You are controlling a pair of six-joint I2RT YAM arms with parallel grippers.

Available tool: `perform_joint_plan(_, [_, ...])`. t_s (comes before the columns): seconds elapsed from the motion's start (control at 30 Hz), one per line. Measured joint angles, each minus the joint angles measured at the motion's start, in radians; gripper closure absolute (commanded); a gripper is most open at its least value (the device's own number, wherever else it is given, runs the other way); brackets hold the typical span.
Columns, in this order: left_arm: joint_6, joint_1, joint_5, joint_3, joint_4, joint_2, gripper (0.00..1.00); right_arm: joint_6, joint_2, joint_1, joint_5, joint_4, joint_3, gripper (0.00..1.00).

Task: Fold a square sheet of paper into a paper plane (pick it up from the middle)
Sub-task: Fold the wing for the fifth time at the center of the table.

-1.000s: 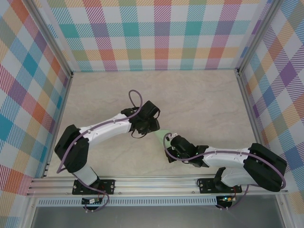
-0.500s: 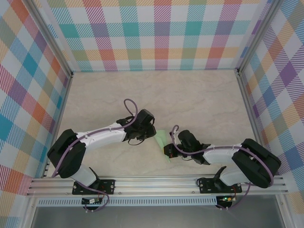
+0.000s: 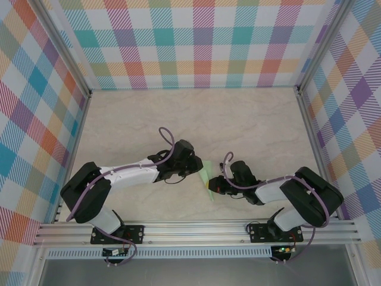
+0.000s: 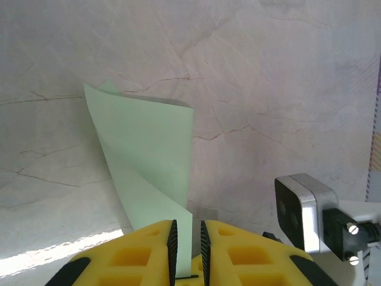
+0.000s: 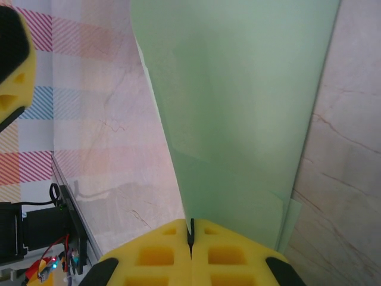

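Where plaid walls (image 3: 202, 42) in teal, pink, orange and purple close off three sides, a pale, marble-veined tabletop (image 3: 256, 119) forms the floor of the cell. An aluminium rail (image 3: 196, 232) runs along the near edge and carries both arm bases. The left arm (image 3: 131, 173) and right arm (image 3: 280, 190) lie low and reach inward, meeting at the near centre of the table. Between them the square sheet of paper (image 4: 149, 155), mint green and folded over on itself, is held on edge over the surface. The left gripper (image 4: 187, 229) has its pads almost together, with nothing pinched between them. The right gripper (image 5: 191, 229) is clamped tight on an edge of the sheet.
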Motion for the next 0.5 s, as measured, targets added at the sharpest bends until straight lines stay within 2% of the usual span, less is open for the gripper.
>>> perform_joint_plan(0.5, [0.002, -0.015, 0.042, 0.023, 0.082, 0.135, 0.81, 0.149, 0.000, -0.036, 0.037, 0.069, -0.064, 1.00])
